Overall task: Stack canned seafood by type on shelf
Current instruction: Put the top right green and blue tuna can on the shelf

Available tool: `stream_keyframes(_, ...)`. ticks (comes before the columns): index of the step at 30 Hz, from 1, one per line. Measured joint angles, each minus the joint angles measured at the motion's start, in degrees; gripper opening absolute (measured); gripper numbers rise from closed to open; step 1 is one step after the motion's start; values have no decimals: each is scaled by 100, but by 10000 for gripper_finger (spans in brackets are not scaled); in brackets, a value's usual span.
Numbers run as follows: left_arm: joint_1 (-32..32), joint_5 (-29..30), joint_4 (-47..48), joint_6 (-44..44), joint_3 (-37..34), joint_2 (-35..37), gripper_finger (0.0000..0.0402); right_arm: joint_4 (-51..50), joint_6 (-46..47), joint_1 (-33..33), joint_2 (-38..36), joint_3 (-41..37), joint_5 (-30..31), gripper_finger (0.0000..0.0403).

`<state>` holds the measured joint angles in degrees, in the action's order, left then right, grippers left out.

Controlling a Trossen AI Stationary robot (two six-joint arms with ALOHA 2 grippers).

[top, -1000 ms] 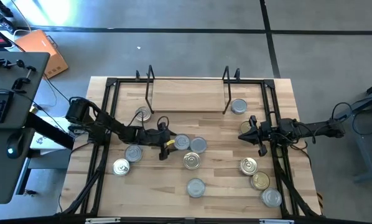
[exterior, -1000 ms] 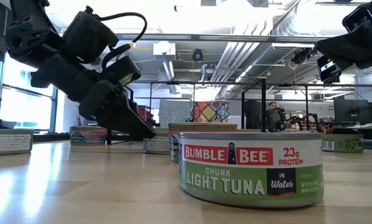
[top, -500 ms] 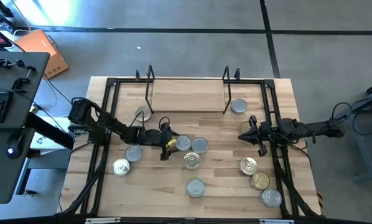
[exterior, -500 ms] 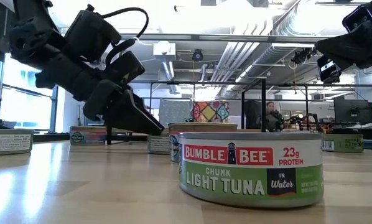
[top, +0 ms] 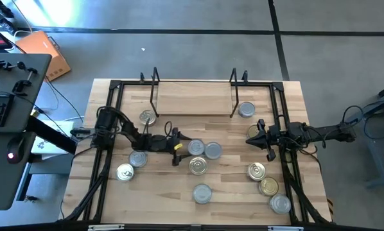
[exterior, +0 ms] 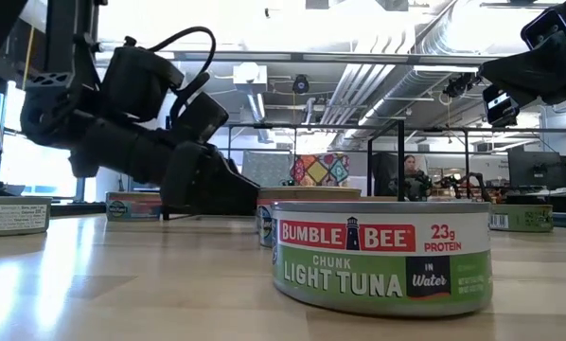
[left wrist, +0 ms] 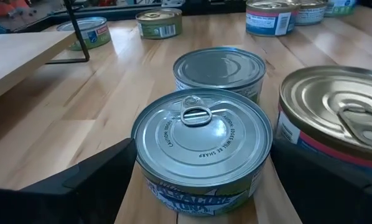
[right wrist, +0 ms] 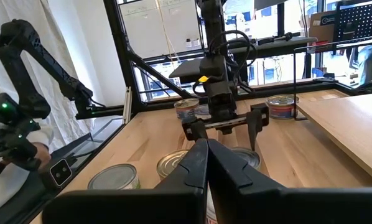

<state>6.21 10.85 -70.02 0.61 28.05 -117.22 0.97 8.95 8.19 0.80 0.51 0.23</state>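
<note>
Your left tool (top: pixel 182 145) sits low on the light-wood tabletop (top: pixel 224 186), fingers spread wide either side of the silver ring-pull tin (left wrist: pixel 201 143), so it's lined up for a grab but not gripping. Right tool (top: pixel 255 135) is pinched closed, parked clear near the right edge. The low wooden shelf with black uprights (top: pixel 192 99) at the back holds no tins yet.

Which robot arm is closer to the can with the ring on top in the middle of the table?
Left. The left gripper has its open fingers on both sides of that can. The right gripper waits, shut, far off toward the table's right edge.
</note>
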Motion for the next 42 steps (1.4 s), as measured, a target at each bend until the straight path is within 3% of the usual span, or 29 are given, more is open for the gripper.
stream_keyframes(14,-133,-166,312,-439,-22,-83,365,-1,0,-1,-1,1,-1,0)
stream_keyframes(24,-25,39,481,-609,-192,97,364,0,0,-2,0,2,-2,0)
stream_keyframes(34,59,341,2044,-546,-199,1061,364,0,-3,0,0,2,0,0)
stream_keyframes(42,57,365,1953,-497,-218,1315,364,241,-772,0,0,2,205,0)
